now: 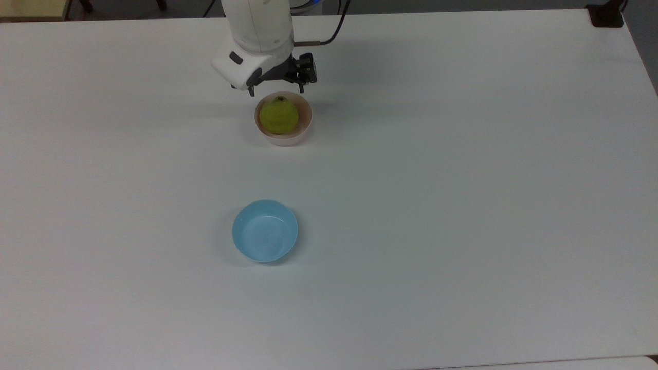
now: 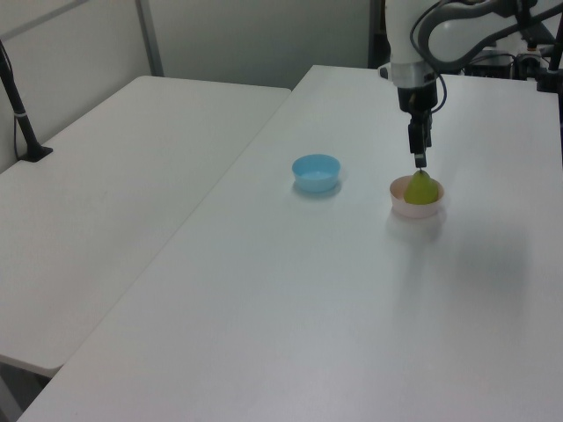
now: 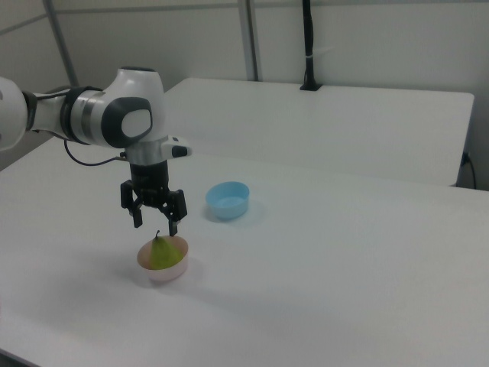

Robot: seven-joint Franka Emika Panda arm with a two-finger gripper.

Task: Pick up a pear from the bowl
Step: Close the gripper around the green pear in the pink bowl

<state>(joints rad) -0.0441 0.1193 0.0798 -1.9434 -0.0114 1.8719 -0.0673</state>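
Observation:
A yellow-green pear (image 1: 278, 116) (image 2: 421, 188) (image 3: 161, 253) stands upright in the pale pink bowl (image 1: 303, 126) (image 2: 409, 209) (image 3: 164, 273) on the white table. My gripper (image 1: 276, 92) (image 2: 420, 160) (image 3: 155, 225) hangs just above the pear's stem end, open, its two black fingers spread wider than the pear's top. Nothing is between the fingers. In the right view the fingertips sit about level with the stem, one on each side.
An empty light blue bowl (image 1: 264, 231) (image 2: 316, 172) (image 3: 228, 199) sits on the same table, apart from the pink bowl. A second white table (image 2: 114, 176) adjoins at the left view's left. A black post (image 2: 22, 123) stands on that table.

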